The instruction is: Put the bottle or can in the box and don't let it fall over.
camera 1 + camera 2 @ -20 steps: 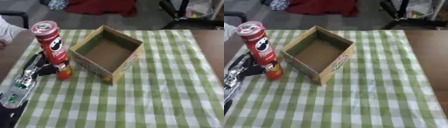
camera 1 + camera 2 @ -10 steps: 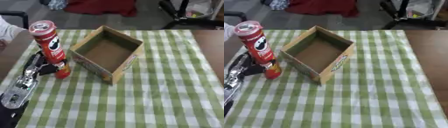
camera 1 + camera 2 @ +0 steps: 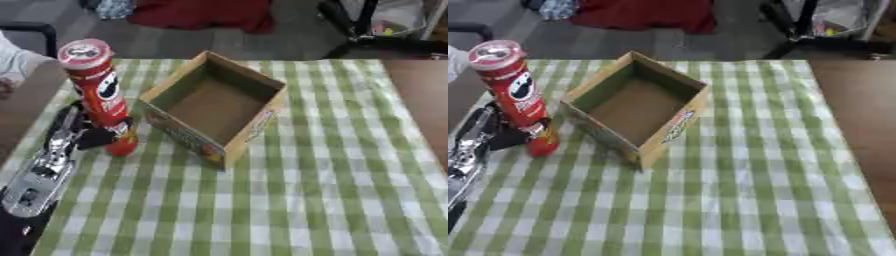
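The left hand (image 3: 77, 131) is wrapped round the lower part of the red can (image 3: 99, 90), which is held upright with its lid skyward, just left of the open cardboard box (image 3: 219, 107).

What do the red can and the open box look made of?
The red can looks like printed cardboard tube with a glossy wrap, though metal is possible. The box looks like matte brown corrugated cardboard: green inner walls and a brown floor inside, printed outside. The left hand grips the can low.
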`<state>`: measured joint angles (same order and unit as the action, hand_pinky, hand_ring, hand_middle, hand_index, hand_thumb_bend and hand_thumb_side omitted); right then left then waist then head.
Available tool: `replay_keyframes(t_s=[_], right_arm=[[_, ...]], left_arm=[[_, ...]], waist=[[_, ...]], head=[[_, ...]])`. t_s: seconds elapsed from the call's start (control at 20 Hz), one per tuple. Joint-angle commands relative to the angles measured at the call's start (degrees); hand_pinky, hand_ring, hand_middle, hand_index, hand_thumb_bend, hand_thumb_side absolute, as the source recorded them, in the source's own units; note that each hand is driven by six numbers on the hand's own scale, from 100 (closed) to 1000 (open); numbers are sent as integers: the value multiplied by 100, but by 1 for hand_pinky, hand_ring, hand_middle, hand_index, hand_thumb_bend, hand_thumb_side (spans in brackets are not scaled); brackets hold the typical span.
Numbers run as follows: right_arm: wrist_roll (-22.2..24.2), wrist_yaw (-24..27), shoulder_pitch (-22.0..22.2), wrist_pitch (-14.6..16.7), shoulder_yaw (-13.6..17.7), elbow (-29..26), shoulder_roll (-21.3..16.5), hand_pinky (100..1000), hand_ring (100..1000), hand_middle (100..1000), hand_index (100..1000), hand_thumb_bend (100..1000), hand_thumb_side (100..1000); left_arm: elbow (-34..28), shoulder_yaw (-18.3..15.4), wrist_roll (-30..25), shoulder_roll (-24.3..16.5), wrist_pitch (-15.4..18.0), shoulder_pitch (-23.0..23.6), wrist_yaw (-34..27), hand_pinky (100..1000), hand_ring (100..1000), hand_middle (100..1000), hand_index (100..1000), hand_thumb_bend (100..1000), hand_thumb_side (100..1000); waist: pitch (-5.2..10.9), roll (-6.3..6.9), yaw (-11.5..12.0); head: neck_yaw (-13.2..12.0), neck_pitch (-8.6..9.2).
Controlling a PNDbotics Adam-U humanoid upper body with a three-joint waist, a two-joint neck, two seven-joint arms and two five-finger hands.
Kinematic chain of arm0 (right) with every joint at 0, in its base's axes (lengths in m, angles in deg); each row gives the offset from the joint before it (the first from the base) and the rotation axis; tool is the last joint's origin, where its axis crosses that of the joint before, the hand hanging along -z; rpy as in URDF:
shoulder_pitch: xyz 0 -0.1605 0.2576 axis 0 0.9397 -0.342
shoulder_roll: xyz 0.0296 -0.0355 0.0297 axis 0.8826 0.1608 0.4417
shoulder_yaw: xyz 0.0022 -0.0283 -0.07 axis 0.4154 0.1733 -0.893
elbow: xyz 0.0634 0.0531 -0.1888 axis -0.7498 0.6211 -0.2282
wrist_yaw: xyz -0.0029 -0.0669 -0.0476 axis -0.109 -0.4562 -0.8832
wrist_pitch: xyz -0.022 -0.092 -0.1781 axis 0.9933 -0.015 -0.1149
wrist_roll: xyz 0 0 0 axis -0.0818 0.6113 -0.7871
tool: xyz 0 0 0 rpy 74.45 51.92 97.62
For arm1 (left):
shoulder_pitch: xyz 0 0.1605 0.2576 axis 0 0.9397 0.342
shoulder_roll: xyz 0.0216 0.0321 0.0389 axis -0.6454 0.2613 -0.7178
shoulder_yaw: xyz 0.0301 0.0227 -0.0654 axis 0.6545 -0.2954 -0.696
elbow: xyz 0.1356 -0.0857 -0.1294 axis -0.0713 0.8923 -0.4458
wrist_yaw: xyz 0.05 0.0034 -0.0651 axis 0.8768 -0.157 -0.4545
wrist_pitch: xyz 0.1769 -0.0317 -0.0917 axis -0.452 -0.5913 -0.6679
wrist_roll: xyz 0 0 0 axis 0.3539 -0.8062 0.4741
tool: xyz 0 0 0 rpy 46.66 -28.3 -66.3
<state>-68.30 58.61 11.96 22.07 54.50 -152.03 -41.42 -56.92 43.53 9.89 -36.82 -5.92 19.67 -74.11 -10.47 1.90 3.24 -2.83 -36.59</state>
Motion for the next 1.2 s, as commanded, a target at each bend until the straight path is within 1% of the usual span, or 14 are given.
replay_keyframes(t_s=[0.05,0.2,0.4,0.75,0.9,1.05,1.2], right_arm=[[-31,-47,-36,-3,51,-71,-146,869,853,807,920,100,529],[-43,-46,-24,0,54,-80,-159,869,853,807,920,100,529],[-70,-39,-4,15,59,-108,-187,869,852,806,919,100,528],[-137,-17,34,25,81,-161,-217,869,851,805,920,100,528],[-145,-10,35,20,76,-169,-226,869,851,805,920,100,528],[-149,-6,32,15,72,-171,-233,869,851,802,920,100,528],[-143,-7,22,3,64,-167,-230,869,851,802,921,100,528]], left_arm=[[-262,-119,27,-280,-10,-59,64,770,420,490,493,100,100],[-396,-162,26,-365,-55,-62,95,765,416,491,493,100,100],[-649,-190,6,-478,-96,-145,159,759,414,491,492,100,100],[-1230,-193,-88,-591,-282,-550,281,732,414,478,481,100,100],[-1364,-145,-116,-560,-391,-787,290,724,416,472,472,100,100],[-1375,-99,-131,-484,-459,-994,279,680,415,464,457,100,100],[-1320,-33,-112,-368,-507,-1207,267,643,400,432,416,100,100]], waist=[[117,-5,7],[131,2,11],[151,5,15],[194,22,19],[215,35,10],[226,47,-3],[228,59,-20]], head=[[24,39],[53,33],[155,19],[255,-8],[261,-7],[261,-8],[260,-16]])
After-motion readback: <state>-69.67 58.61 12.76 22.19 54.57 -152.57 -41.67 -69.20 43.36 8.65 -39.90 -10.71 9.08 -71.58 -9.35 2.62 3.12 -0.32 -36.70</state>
